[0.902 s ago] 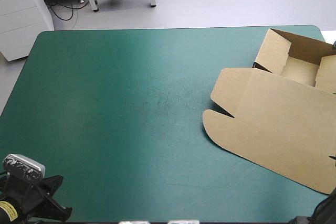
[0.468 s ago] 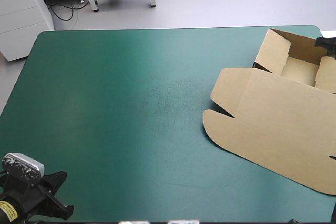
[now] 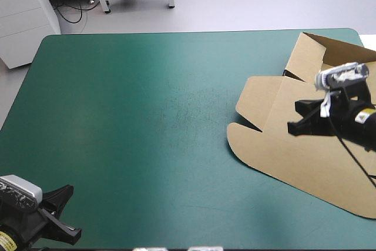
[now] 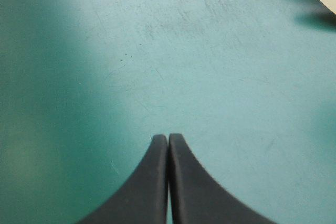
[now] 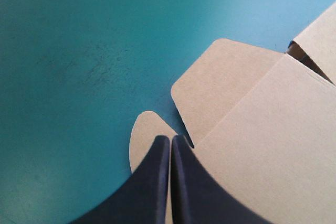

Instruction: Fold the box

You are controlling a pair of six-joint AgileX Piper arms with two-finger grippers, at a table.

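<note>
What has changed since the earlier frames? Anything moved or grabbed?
The right gripper has come in from the right edge of the table and now hangs over the flat lid of the box, fingers shut, holding nothing. The box has not moved. The left gripper keeps its place at the near left corner.

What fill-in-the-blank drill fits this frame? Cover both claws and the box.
1. The left claw is ____ over the bare teal-green cover.
2. The right claw, also shut, is over the brown box's flat ____.
3. The box's raised walls stand near the cover's far-____ corner.
Missing words: shut; lid; right.
</note>
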